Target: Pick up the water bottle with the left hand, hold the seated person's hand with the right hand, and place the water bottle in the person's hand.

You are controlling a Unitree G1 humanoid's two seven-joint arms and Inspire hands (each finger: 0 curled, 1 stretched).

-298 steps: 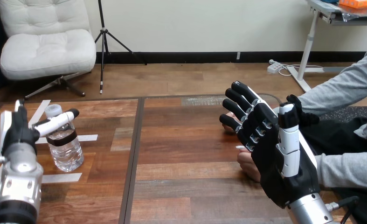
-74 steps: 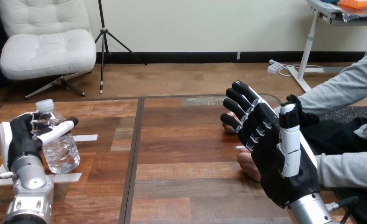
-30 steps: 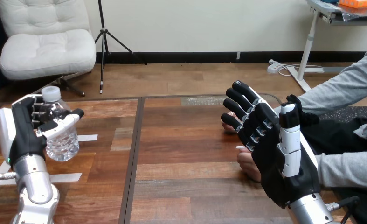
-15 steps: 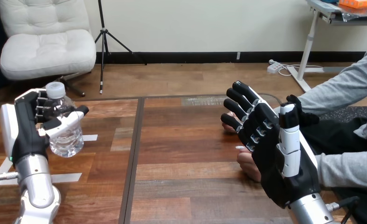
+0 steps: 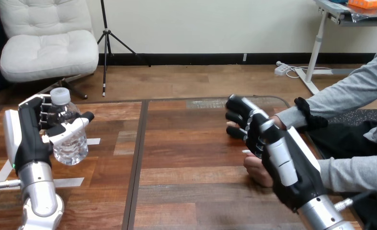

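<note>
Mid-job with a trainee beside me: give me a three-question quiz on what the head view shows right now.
1. Fill in: the right hand covers part of the person's hand at the view's ___ side.
2. Multiple choice: what grips the water bottle? A) the left hand B) the right hand C) the person's hand
3. True or false: the water bottle already lies in the person's hand.
Key: 1 right; 2 A; 3 false.
</note>
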